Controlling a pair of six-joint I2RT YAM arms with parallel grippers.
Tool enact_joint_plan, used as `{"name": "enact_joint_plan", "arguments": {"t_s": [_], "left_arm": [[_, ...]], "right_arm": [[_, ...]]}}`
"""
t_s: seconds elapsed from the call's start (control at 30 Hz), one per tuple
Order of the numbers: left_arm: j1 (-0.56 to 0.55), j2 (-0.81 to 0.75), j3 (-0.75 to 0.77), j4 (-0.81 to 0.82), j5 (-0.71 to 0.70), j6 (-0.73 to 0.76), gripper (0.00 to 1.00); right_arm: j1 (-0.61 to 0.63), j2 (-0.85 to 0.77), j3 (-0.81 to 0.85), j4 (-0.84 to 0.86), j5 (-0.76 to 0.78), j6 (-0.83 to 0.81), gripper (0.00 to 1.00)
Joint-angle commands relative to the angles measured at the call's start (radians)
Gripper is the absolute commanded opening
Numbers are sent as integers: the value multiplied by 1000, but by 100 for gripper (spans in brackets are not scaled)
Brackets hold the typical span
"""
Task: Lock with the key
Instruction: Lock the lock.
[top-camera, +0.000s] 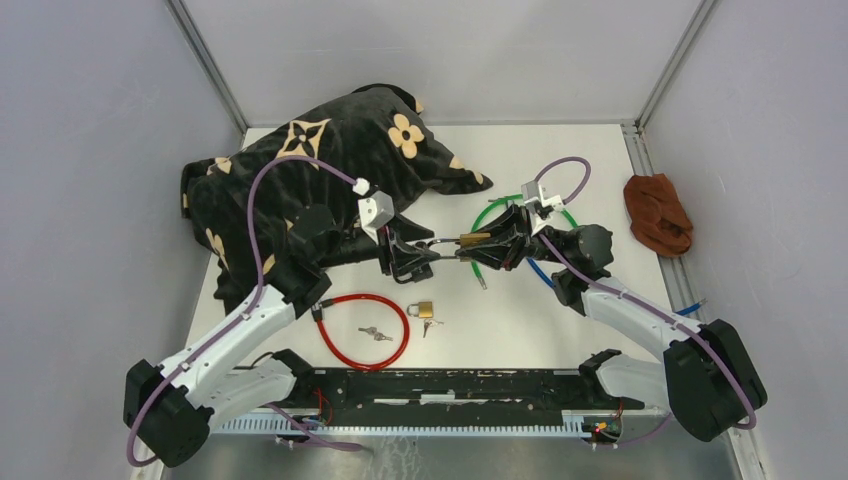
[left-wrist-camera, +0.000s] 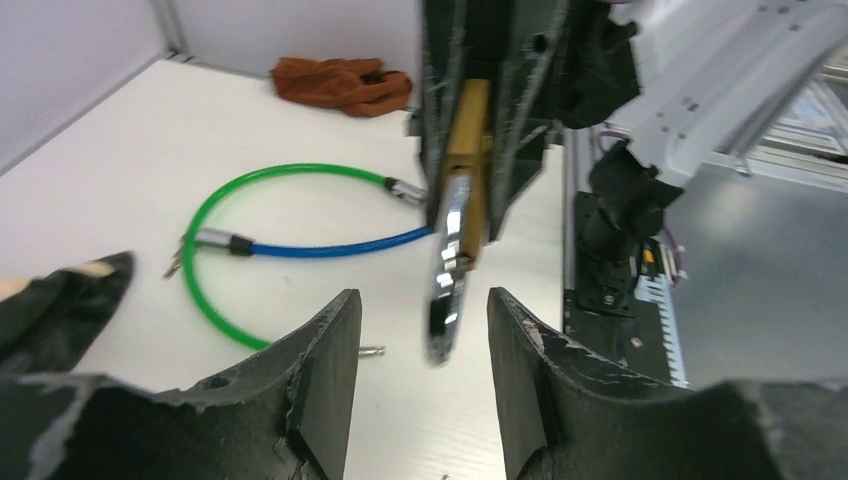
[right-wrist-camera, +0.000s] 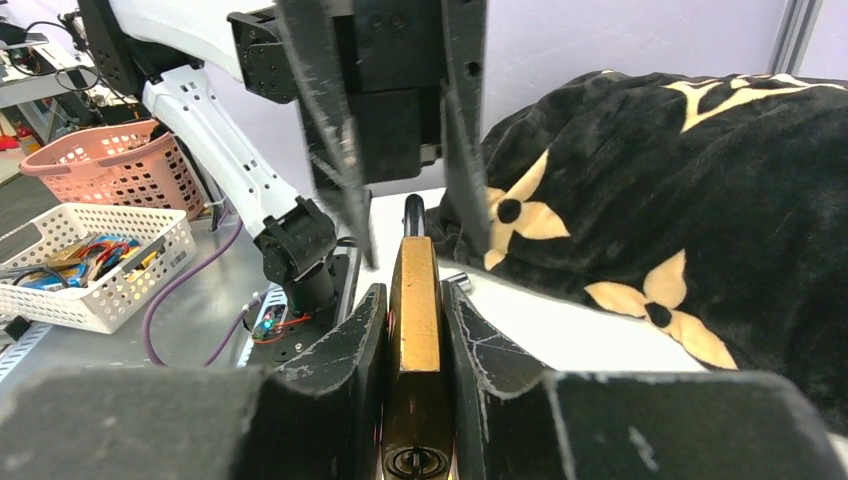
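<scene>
Clamping a brass padlock (right-wrist-camera: 415, 330) by its two flat sides, with the right gripper (right-wrist-camera: 414, 300) fingers (right-wrist-camera: 352, 345) pressed tight against the body, keyhole end toward the wrist and silver shackle (left-wrist-camera: 447, 250) thrust out ahead, clear of the table (top-camera: 560, 330). Cannot tell shackle latched from shackle sprung.

Straddling that shackle without a grasp: left gripper (left-wrist-camera: 424, 300) released, its fingers (left-wrist-camera: 325, 360) parted to either side of the metal, daylight on both sides, touching nothing.

Facing nose to nose above the middle of the table, with the held padlock in mid-air between the two grippers.

Lying down on the tabletop, nearer the arm bases and well apart from the held lock: a pair of keys (top-camera: 376, 333) inside a red cable loop (top-camera: 366, 296), a second, smaller padlock (top-camera: 421, 308) just outside that loop, and what looks like a small key (top-camera: 433, 322) just beside it.

Curling under and behind the right gripper: a green cable (left-wrist-camera: 290, 170) in a wide ring, crossing over the metal end of a blue cable (left-wrist-camera: 330, 247).

Heaped across the far left of the table, close behind the left arm: a black blanket (right-wrist-camera: 700, 180) with beige flower motifs.

Bunched near the far right edge: a brown cloth (left-wrist-camera: 340, 82).

Sitting off the table, in the right wrist view: a pink basket (right-wrist-camera: 95, 160) and a white basket (right-wrist-camera: 95, 280) of coloured odds and ends.
</scene>
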Motion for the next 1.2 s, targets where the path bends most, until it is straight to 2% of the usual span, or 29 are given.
{"name": "enact_joint_plan", "arguments": {"t_s": [0.0,0.17,0.27,0.43,0.47,0.53,0.57,0.8,1.03,1.17], "left_arm": [[82,-23,24,-17,27,-65,55],[82,-3,-32,131,69,-148,51],[81,9,-37,147,78,-152,44],[77,11,-43,145,109,-157,43],[77,11,-44,145,105,-157,34],[77,9,-45,167,102,-169,10],[76,9,-45,185,97,-183,3],[-33,34,-71,307,24,-176,2],[-60,70,-58,339,43,-220,2],[-84,88,-51,358,38,-214,2]], "right_arm": [[-4,-37,59,81,22,8,0],[-4,-32,68,111,15,34,0],[-4,-33,72,109,18,34,0],[-3,-28,74,113,23,33,0],[-4,-27,75,114,21,35,0],[-5,-24,75,115,21,36,0],[-4,-23,75,112,21,36,0],[5,-14,70,116,48,33,0],[6,-22,60,91,58,-13,0],[10,21,74,179,53,35,0]]}}
